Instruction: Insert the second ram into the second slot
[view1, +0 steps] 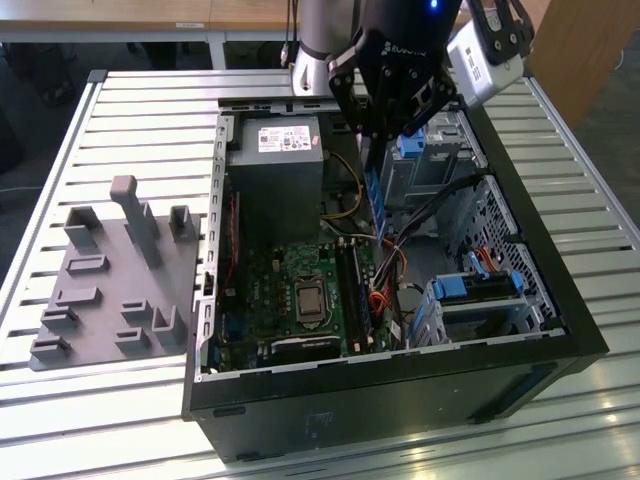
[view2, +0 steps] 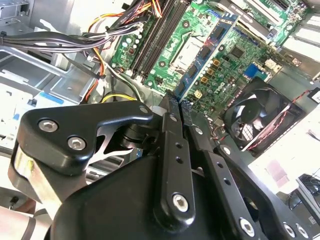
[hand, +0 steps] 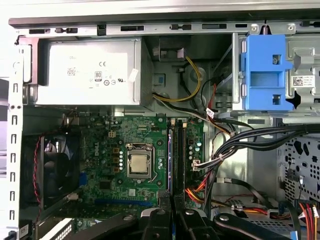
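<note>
Jaws pinch the second ram (view2: 209, 47); both pads are tight on the blue board. The stick reaches out past the jaw tips toward the motherboard (hand: 110, 150). It hangs clear of the board and is not seated. I cannot tell which edge or end is gripped.

The memory slots (hand: 177, 145) lie straight ahead of the jaws. In the second wrist view the stick runs roughly parallel to them. I cannot tell which slot is already filled.

Judgement on the step in hand:
- Keep the contact edge level with the slot.
- Keep the stick square over the second slot, not the neighbouring one.
- Bring it straight down and press evenly.
- Any tilt would likely jam one end.

The black cable bundle (hand: 240, 145) lies just beside the slots, to one side of the jaws, and could snag the stick.

Container: the open computer case (view1: 400, 400) lies on its side on the slatted desk (view1: 120, 120). Inside it:
- the motherboard with its processor socket (hand: 139, 165), beneath the jaws
- the power supply (hand: 85, 72), beyond the slots
- a fan (view2: 255, 120), off to one side
- a blue drive-bay clip (hand: 265, 75), on the cable side

A grey fixture (view1: 110, 290) rests on the desk, well apart from the jaws.
</note>
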